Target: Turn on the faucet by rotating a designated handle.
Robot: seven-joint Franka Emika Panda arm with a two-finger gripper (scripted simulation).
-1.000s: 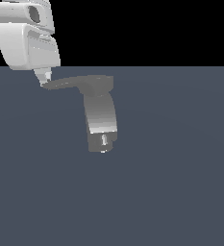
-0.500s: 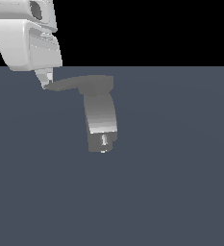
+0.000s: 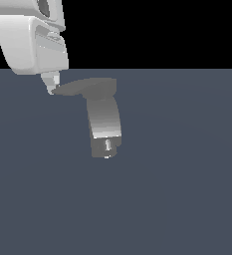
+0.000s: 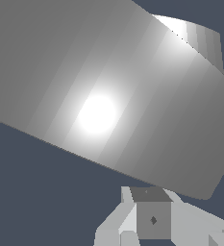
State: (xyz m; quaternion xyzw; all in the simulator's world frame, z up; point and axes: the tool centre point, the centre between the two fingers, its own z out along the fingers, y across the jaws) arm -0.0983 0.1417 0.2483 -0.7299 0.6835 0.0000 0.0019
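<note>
The grey faucet (image 3: 103,122) stands on the dark floor in the exterior view, its thick curved body ending in a blocky end with a small bright pin (image 3: 107,145). The flat dark-grey handle (image 3: 85,87) lies on top and tapers to a point toward the exterior view's left. My white gripper (image 3: 51,85) hangs at the upper left, its fingers together and its tip touching the handle's pointed end. In the wrist view the handle (image 4: 99,96) fills most of the frame as a broad grey surface, just beyond the gripper (image 4: 142,226), which holds nothing.
A flat dark blue-grey floor (image 3: 177,189) spreads around the faucet, under a black background. No other objects show.
My gripper has shifted slightly toward the exterior view's right and down. The handle's pointed end has swung a little the same way with it.
</note>
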